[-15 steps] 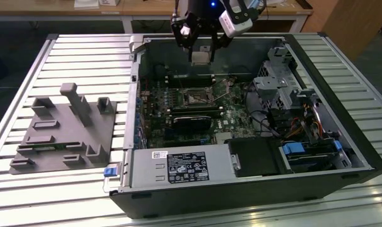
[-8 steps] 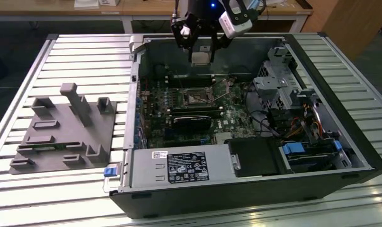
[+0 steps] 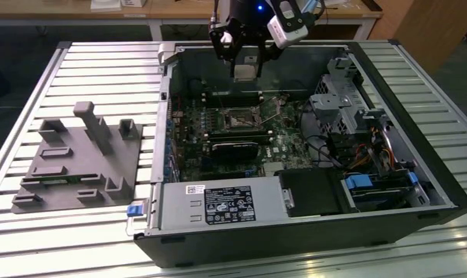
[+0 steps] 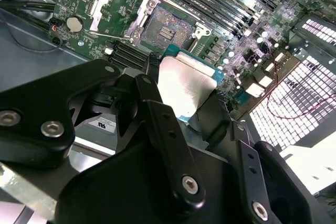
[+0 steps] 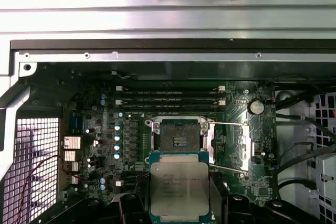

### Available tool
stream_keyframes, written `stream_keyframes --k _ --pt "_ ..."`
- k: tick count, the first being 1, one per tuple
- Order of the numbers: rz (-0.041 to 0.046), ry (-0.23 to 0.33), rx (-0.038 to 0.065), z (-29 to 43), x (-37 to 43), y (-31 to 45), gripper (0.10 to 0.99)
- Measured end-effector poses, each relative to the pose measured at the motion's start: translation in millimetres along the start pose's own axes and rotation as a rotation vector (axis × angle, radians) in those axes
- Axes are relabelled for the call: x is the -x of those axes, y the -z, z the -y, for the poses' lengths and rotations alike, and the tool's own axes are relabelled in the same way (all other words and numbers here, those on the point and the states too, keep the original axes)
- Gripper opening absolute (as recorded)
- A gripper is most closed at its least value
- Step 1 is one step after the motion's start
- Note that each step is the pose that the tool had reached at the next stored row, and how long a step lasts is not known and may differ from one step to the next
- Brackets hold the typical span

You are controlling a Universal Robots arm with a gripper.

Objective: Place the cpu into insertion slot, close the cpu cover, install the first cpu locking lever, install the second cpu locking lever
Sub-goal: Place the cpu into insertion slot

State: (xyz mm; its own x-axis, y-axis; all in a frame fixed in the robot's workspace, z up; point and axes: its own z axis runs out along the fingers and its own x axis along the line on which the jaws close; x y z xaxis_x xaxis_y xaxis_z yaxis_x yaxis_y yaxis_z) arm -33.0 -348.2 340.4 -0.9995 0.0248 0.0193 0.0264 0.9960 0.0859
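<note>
- The table [image 3: 418,69] carries an open computer case [image 3: 295,237] in the middle of the exterior view.
- The gripper [image 3: 246,69] hangs at upper centre there, jaws clenched on the cpu [image 5: 179,187].
- The cpu cover [image 4: 101,8] stands open beside the insertion slot [image 5: 178,136], which is bare.
- The cpu sits between the jaws, apart from the slot.

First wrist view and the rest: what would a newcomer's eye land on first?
The cpu, gripped in the hand, looms large in both wrist views, hanging over the motherboard. Just beyond it the slot lies bare, its dark centre exposed. In the exterior view the open case lies on a slatted table.
</note>
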Motion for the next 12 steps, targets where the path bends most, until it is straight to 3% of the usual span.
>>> stream_keyframes --k 7,12 --pt "0.0001 0.000 0.000 0.3 0.0 -3.0 0.541" --pt "0.0001 0.000 0.000 0.8 0.2 -9.2 0.541"
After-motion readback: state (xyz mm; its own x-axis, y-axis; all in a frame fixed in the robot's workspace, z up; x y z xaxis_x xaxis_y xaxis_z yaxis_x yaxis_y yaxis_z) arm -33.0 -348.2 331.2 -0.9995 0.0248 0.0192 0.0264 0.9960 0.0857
